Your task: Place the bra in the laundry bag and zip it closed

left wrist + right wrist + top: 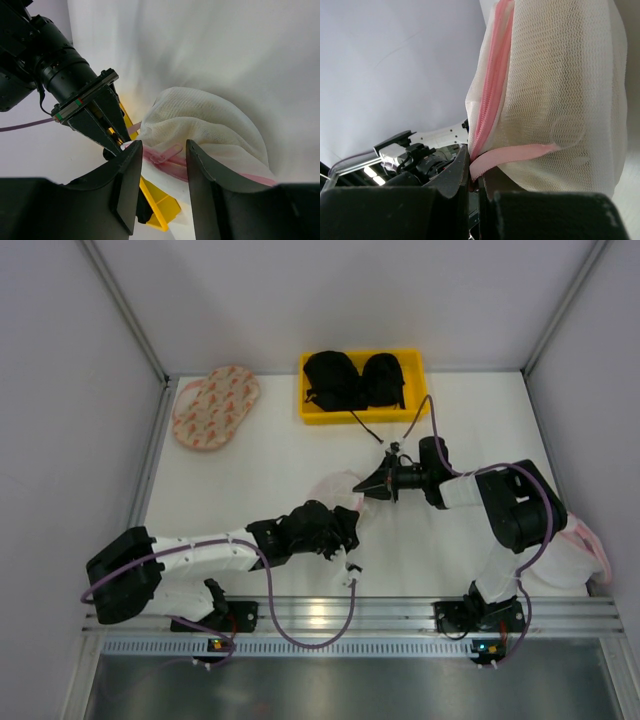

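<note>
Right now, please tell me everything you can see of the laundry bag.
The bag is a small pouch of white, see-through mesh with a pink zip running along its rim. It bulges, full and rounded, and a cream tint shows through the mesh. It sits between the two claws. The right claw is shut on a pink tab at the rim. The left claw stands open with the zip between its fingers. How far the bag is zipped I cannot tell.

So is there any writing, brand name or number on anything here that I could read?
None can be read.
The oval pinkish bag carries orange-red marks, too small to tell if they are letters.
The yellow bin and the laundry bag show no label.
</note>
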Available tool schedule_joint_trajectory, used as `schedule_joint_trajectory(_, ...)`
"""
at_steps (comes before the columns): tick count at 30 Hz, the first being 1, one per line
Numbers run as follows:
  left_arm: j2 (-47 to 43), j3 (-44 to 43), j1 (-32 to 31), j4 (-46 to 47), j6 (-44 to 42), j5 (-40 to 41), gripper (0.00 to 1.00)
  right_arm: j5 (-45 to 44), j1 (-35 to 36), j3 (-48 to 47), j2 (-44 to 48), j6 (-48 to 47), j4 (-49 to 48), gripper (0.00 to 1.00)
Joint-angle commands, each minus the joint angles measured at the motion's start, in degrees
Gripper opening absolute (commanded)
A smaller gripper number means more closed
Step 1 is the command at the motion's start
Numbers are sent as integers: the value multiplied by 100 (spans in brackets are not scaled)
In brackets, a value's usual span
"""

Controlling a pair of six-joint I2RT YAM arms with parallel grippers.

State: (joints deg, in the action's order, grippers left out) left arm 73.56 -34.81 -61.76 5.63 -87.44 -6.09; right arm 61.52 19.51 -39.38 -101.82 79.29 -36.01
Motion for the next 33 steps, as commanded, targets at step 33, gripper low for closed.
schedule_joint_trajectory(33,-17,-316,23,-193,-28,538,18,-140,159,-228,373,-625,410,0)
